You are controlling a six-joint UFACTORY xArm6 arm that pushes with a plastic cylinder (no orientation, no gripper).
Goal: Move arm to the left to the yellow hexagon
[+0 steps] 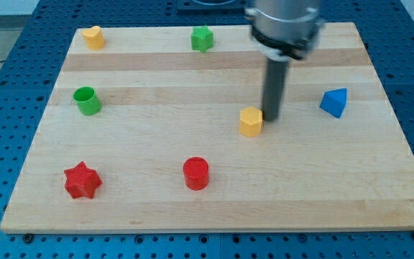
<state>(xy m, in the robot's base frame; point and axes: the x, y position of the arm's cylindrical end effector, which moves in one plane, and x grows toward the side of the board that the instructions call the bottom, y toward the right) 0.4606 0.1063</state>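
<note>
In the camera view we see a pale wooden counter [214, 208] lying on a blue perforated base [20, 43], with seven small coloured blocks spread across it. Our arm comes down from the view's top as a grey cylindrical housing [282, 25] that narrows into a straight dark rod, and my tip [272, 117] rests on the counter a little to the view's right of centre. We carry no claw at all, so there is nothing to spread or press together; the rod simply ends in its blunt lower end. The yellow hexagon [251, 122] sits just beside my tip, on the tip's left in the view, so close that we cannot tell whether the two are touching or a sliver apart. Well to the view's right of the tip stands a blue block [334, 102] with a pointed, roughly triangular shape. Toward the view's top, a green star-like block [202, 38] lies left of the housing, and another yellow block [93, 37], of a shape we cannot make out, sits near the top left corner. A green cylinder [87, 100] stands at the left side, open at its top. Along the view's bottom half, a red star [82, 180] lies at the left and a red cylinder [195, 173] stands nearer the middle, well apart from the yellow hexagon.
</note>
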